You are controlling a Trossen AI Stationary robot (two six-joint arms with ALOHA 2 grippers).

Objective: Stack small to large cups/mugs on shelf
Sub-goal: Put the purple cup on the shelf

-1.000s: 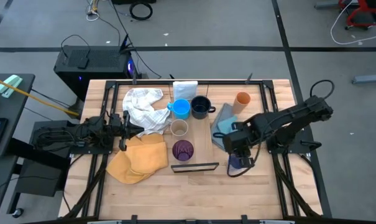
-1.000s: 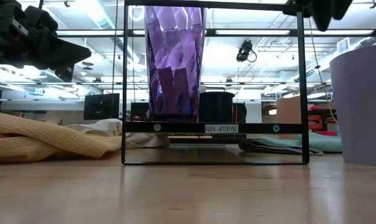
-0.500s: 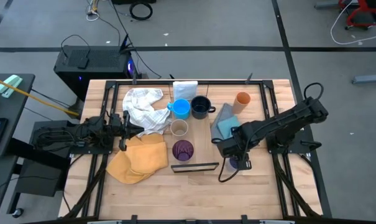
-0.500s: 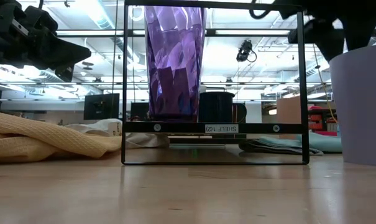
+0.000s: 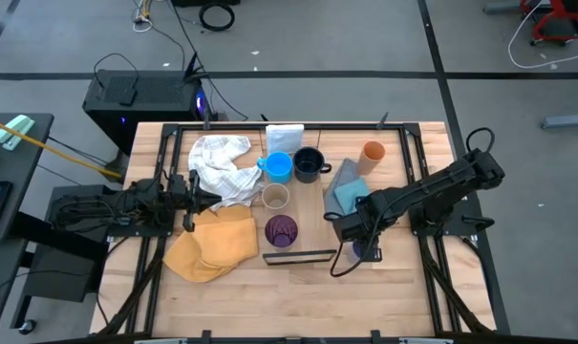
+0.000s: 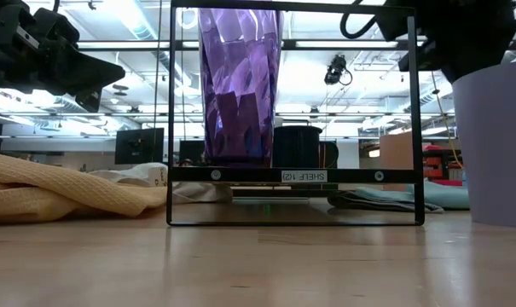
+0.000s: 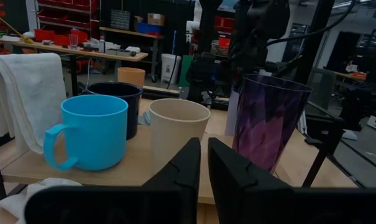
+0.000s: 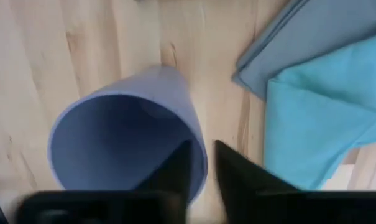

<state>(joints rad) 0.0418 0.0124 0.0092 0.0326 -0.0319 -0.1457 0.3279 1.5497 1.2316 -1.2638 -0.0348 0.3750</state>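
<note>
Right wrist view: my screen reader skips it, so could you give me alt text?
The right gripper hangs over the rim of an upright lavender cup on the wooden table, one finger on each side of its wall. A folded blue cloth lies beside it.

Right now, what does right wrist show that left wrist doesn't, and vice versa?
Only right wrist: the lavender cup's open mouth from above, the right tool straddling its rim, and the blue cloths beside it.

Only left wrist: the light blue mug, navy mug, tan cup, orange cup and purple tumbler, past the nearly closed left tool, plus a white cloth.

Shared: light wooden surface; no cup appears clearly in both.
</note>
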